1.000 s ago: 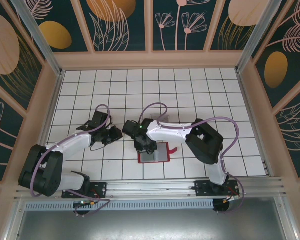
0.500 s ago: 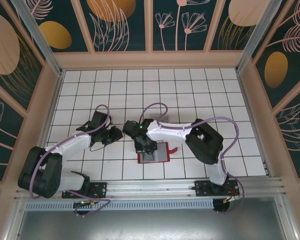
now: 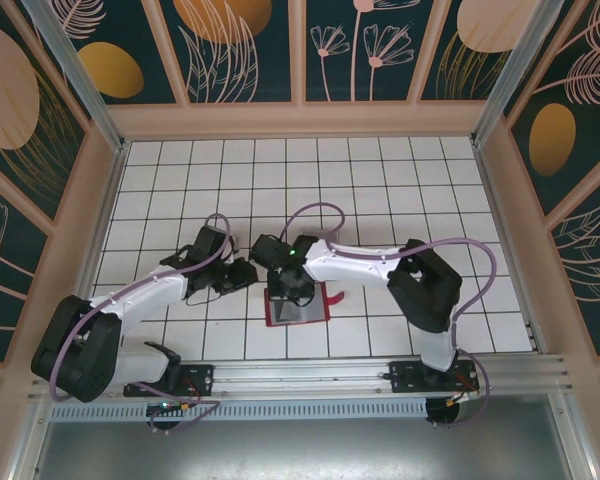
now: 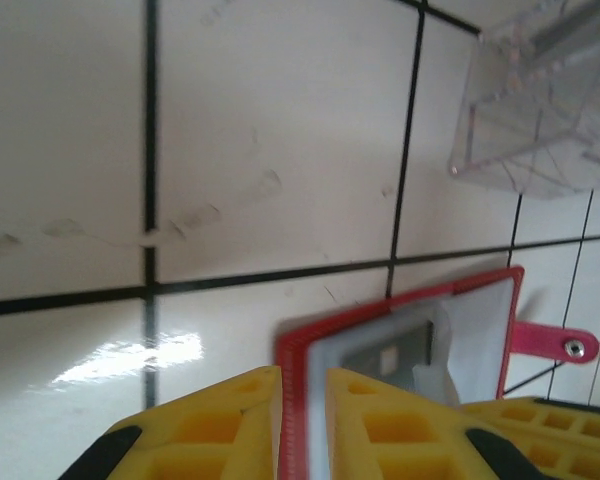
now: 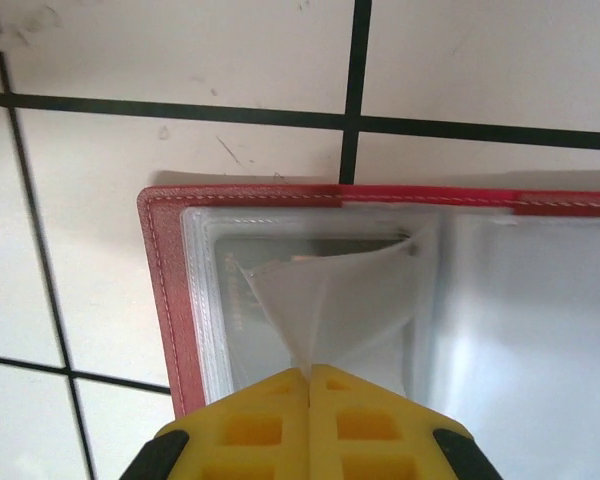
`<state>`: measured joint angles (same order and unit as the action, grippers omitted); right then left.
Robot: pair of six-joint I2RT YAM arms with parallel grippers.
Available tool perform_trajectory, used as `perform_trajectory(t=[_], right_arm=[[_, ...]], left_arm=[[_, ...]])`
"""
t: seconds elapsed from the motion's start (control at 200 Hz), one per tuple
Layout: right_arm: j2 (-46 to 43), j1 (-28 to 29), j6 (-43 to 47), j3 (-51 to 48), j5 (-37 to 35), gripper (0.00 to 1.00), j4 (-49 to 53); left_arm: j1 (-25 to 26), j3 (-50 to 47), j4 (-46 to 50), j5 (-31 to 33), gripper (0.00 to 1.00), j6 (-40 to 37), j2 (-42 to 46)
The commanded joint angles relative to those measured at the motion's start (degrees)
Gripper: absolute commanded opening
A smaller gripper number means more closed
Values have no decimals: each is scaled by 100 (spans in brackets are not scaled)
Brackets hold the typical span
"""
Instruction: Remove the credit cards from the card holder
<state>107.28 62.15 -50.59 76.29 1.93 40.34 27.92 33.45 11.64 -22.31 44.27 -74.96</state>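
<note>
**Card lies just past the right claw's tips, under a clear sleeve**

Seen from my remote station, the red card holder [image 3: 305,313] lies open and flat on the surface [image 3: 380,180], lining up, between the two arms and toward the near edge. Its long axis runs left to right across the tiles, and its closing tab [image 4: 552,344] points toward the right arm's side.

My left claw [image 4: 302,400] is part open above the table by the holder's red left edge, holding nothing. My right claw [image 5: 310,385] is pressed together on a pale see-through sleeve [image 5: 330,300], which is drawn into a peak at the fingertips.

A dark card [image 5: 280,250] lies just beyond those tips, tucked under the sleeve in the half nearer the left claw. Its long side seems to run across the holder's, though most of it is covered. The right arm is plainly the nearer one. I judge the coming move turns on reaching the card beneath that sleeve, not the sleeve itself.
</note>
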Motion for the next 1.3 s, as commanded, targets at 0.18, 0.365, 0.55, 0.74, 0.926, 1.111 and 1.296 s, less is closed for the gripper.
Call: perform_trajectory(t=[0.18,0.365,0.55,0.74,0.926,1.111,1.296], right_arm=[[-972,-311,-345,-1076,526,2,-1091],[-1340,-494,-530,-1780,875,2,-1726],[-1426,-528,-549,-2059,959,5,-1838],[-1625,-543,-540,-2097,729,15,-1531],[-2017,-706,-455,-2174,437,26,-1130],[-2616,-1046,-397,-2384,236,29,-866],[-3158,-1469,-273,-2616,97,29,-749]], left_arm=[[649,269,-399,-213,20,482,-489],[1078,484,-505,-282,19,583,-916],[1417,727,-404,-317,19,591,-1368],[1606,924,-304,-346,19,548,-1616],[1683,1175,-199,-370,19,515,-1775],[1755,1472,52,-345,19,409,-1888],[1950,1807,263,-352,20,278,-2153]])
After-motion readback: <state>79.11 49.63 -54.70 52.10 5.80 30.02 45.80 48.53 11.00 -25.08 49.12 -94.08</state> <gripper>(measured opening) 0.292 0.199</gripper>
